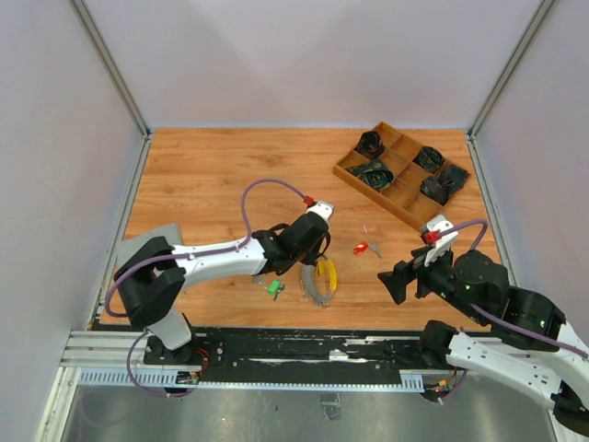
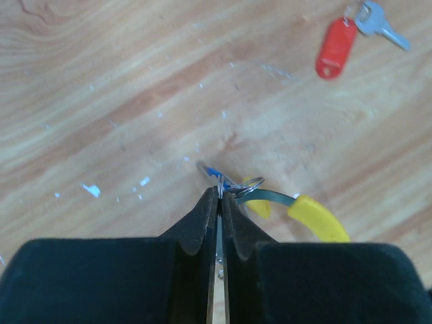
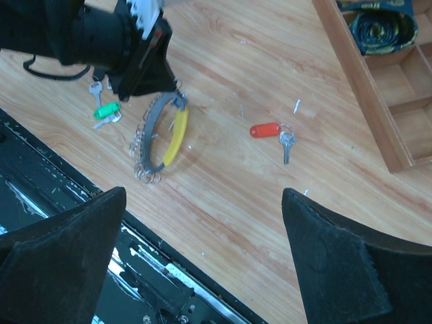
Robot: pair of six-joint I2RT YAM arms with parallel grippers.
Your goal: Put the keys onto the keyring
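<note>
The keyring [image 1: 320, 279], a grey coil with a yellow curved piece, lies on the wooden table near the front; it also shows in the left wrist view [image 2: 316, 216] and the right wrist view [image 3: 164, 131]. My left gripper [image 1: 316, 261] is shut on a thin silver key with a blue tag [image 2: 213, 172], its small split ring touching the keyring's end. A red-tagged key [image 1: 363, 248] lies to the right, seen too in both wrist views [image 2: 335, 39] [image 3: 264, 129]. A green-tagged key [image 1: 274, 287] lies left of the keyring. My right gripper [image 3: 202, 196] is open and empty above the table.
A wooden compartment tray [image 1: 354, 175] holding dark coiled items stands at the back right; its wall shows in the right wrist view [image 3: 358, 74]. A black rail [image 1: 294, 345] runs along the table's front edge.
</note>
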